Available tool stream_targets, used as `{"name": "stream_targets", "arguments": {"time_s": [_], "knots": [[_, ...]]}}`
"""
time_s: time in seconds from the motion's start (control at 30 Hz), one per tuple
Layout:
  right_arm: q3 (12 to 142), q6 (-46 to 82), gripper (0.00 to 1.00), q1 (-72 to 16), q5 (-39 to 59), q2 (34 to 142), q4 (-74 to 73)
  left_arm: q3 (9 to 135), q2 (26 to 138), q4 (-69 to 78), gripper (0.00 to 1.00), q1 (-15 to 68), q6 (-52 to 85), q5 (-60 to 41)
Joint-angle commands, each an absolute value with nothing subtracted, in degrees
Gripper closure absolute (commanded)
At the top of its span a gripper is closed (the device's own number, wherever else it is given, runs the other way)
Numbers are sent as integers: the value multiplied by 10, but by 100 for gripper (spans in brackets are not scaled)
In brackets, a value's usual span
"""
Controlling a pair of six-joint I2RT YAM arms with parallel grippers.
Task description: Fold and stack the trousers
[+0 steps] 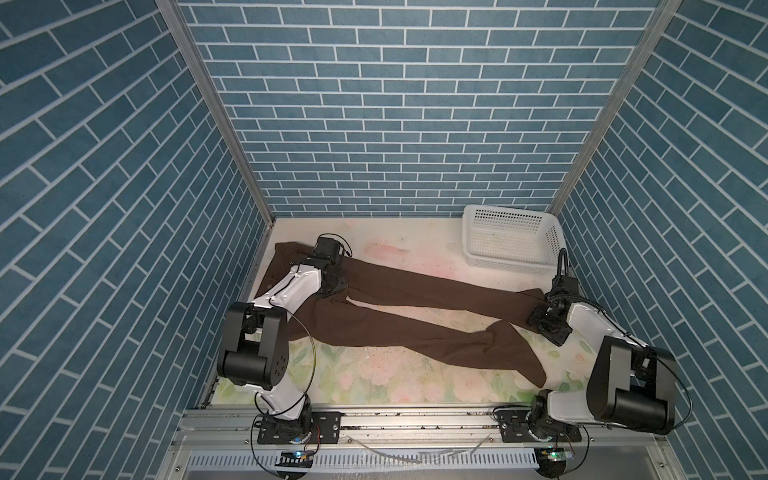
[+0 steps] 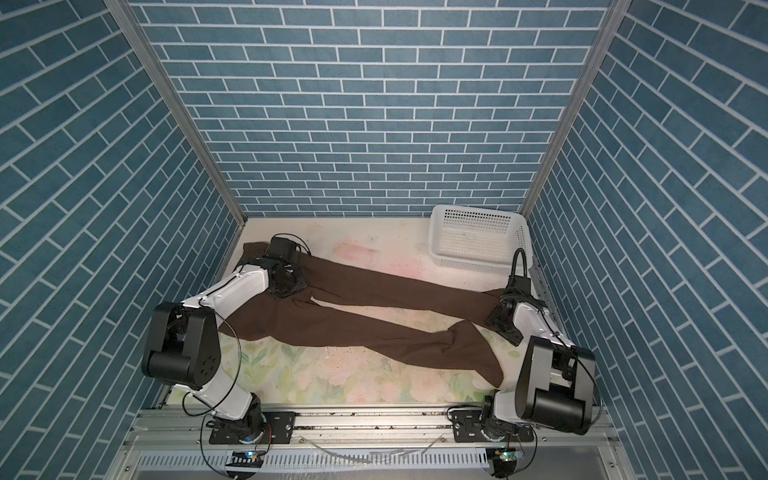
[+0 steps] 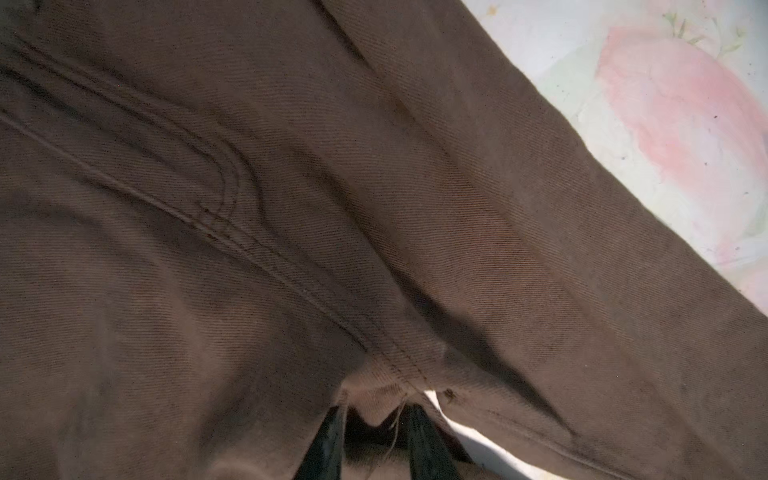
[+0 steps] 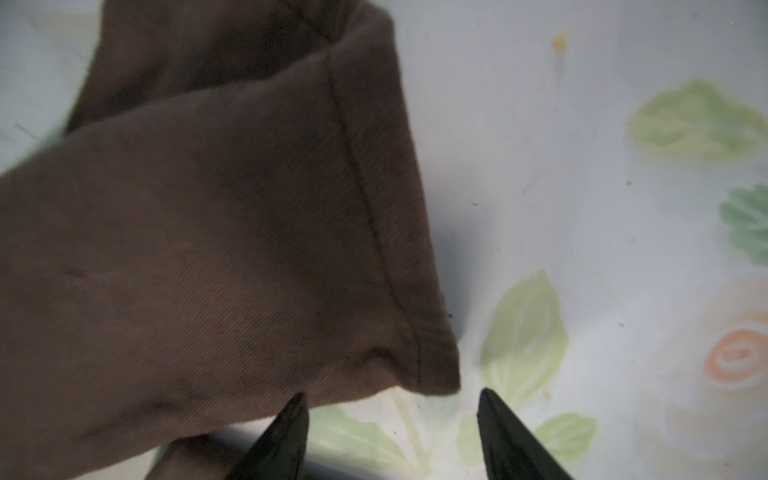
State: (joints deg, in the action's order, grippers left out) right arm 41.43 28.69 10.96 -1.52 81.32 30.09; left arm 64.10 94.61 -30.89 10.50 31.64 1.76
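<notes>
At the crotch seam of the trousers (image 3: 291, 208), the left hand (image 3: 376, 411) is found narrow, closing on the brown fabric but not yet gripping it. Its arm is bent over the waist end at the left of the surface (image 1: 374, 382). The right hand (image 4: 390, 397) is held wide and pointed down at the far leg's hem corner, one finger just beside the cloth; nothing is gripped. The trousers are laid lengthwise across the surface, waist left, legs splayed rightward, the near leg's end crumpled. A white basket (image 1: 511, 241) is noted at the far right corner.
</notes>
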Motion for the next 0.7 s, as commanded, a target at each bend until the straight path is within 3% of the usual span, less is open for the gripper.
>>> {"name": "stream_targets", "arguments": {"time_s": [0.0, 0.1, 0.17, 0.2, 0.27, 0.3, 0.37, 0.5, 0.67], "knots": [[444, 294, 37, 108, -28, 852, 277, 628, 956, -283, 75, 110, 319, 3], [463, 289, 41, 108, -37, 894, 274, 630, 970, -286, 79, 110, 314, -4], [475, 288, 49, 109, -35, 913, 275, 632, 973, -286, 80, 110, 311, -6], [479, 288, 59, 110, -33, 919, 274, 632, 973, -286, 80, 110, 310, -6], [483, 287, 88, 111, -32, 919, 271, 632, 975, -287, 84, 110, 308, -4], [487, 288, 99, 111, -34, 916, 273, 631, 975, -287, 91, 110, 309, -3], [496, 292, 100, 112, -41, 902, 284, 629, 977, -288, 100, 110, 309, -4], [527, 301, 100, 118, -54, 845, 322, 632, 968, -306, 100, 126, 304, 17], [590, 317, 100, 152, -22, 763, 377, 661, 943, -342, 100, 216, 272, 118]]}}
